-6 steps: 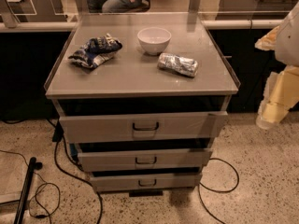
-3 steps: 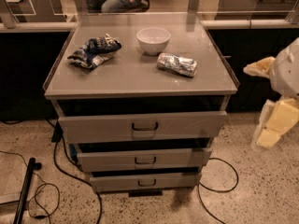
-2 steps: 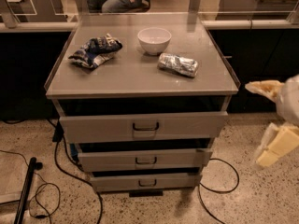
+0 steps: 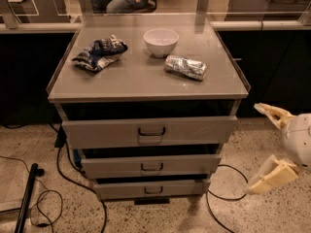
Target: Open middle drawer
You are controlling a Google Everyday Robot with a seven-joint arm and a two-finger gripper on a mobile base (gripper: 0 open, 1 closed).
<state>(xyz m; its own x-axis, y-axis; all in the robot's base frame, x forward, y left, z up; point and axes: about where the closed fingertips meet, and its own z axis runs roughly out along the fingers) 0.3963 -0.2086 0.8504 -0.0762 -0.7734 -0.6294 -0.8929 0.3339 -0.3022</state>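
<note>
The gripper (image 4: 254,148) hangs at the right edge of the view, well right of the cabinet (image 4: 146,84) and roughly level w/ the drawer stack. Its two fingers are spread wide apart w/ nothing between them, prob. pre-opened so they can close round a handle. The mid drawer (image 4: 112,166) sits between the taller top drawer (image 4: 102,132) and the narrower bottom drawer (image 4: 121,189). Its front looks pushed in or nearly so, and no inside shows. Its handle (image 4: 151,167) is a small dark loop at centre front, facing the camera, so the approach needs to come from the front, not from the side where the gripper is now. Bowl (image 4: 161,41), chip bag (image 4: 99,54) and foil pack (image 4: 185,67) lie on the cabinet top, above the pull path, so prob. no obstruction. Cables (image 4: 63,174) trail on the floor at lower left and under the cabinet. Task not yet started, by my read.
</note>
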